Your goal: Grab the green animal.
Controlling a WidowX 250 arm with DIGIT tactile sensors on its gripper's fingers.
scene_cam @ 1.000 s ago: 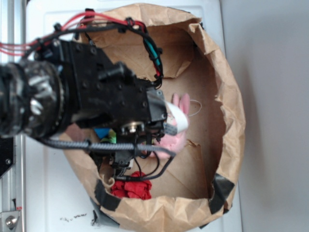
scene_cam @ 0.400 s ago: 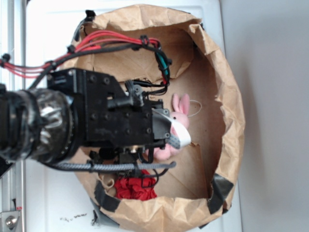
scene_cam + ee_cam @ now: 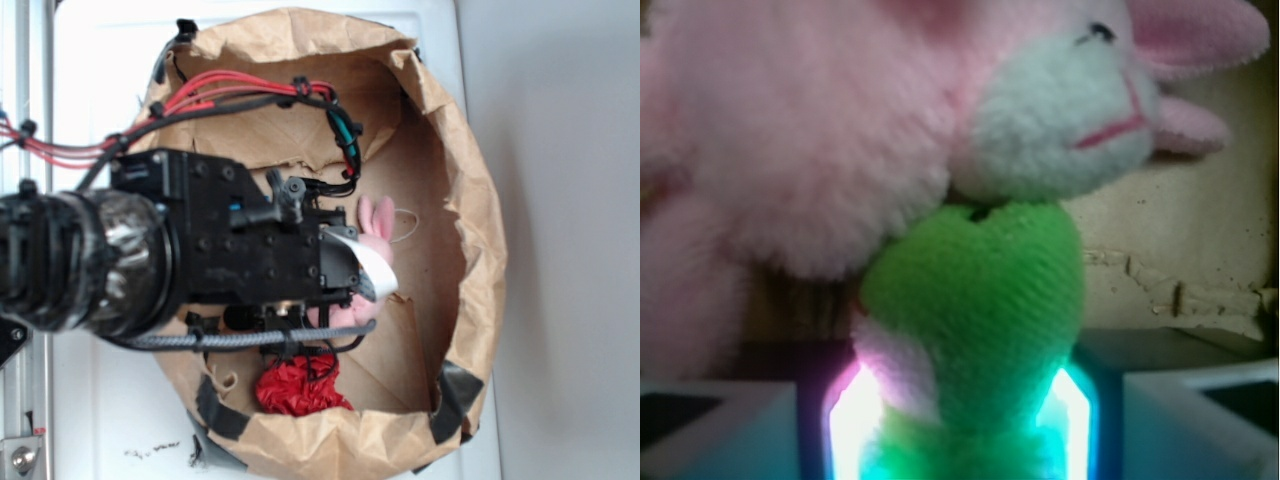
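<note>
gripper (image 3: 960,420): pinching fuzzy lime-green plush animal (image 3: 975,300) between both fingers | pink plush bunny (image 3: 840,130) pressing against it | progress: grasp apparently achieved, lifting clear remaining

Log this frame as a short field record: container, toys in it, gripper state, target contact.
container: brown paper bag lying open, dark tape patches on its rim
target: green animal, visible only in the wrist view, pressed up against the pink bunny
neighbour: pink bunny, head and ears toward the right of the wrist view
other item: red cloth lump near the bag's lower edge
gripper: gripper with a finger on each side of the green animal, apparently shut on it
exterior view: arm hides the green animal
</note>
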